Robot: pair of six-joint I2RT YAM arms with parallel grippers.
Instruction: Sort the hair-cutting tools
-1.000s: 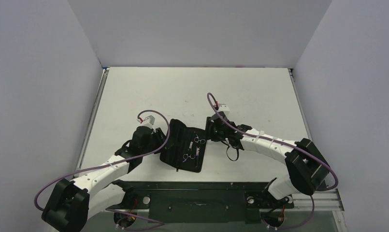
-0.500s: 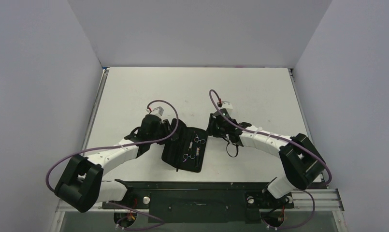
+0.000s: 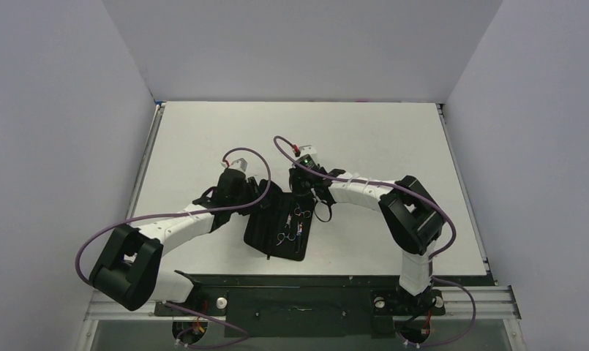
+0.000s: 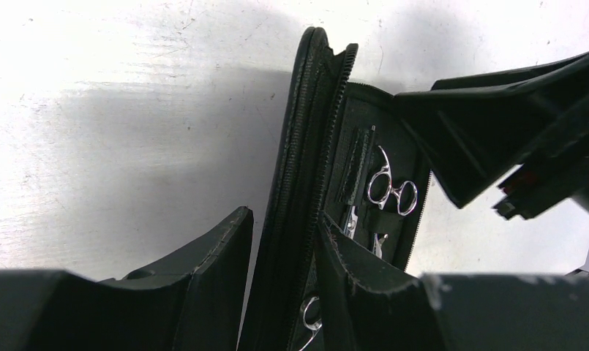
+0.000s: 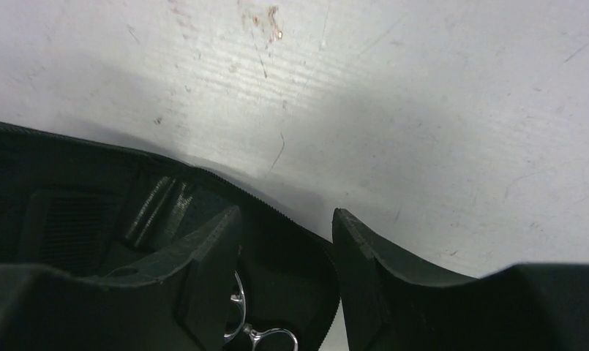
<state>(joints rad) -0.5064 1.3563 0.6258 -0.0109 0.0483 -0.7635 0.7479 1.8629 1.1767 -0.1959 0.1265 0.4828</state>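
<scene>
Swung leftward since a second ago, my right hand (image 5: 284,241) is hovering open over the far rim of the case (image 4: 306,146), scissors (image 4: 392,191) lying inside just nearward of it, while my left hand (image 4: 284,219) is straddling the raised flap, grip unclear.

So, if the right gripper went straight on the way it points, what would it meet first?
Probably the zipped edge of the flat black rectangular case, just ahead between the open fingers of the right gripper; depth is unclear.
</scene>
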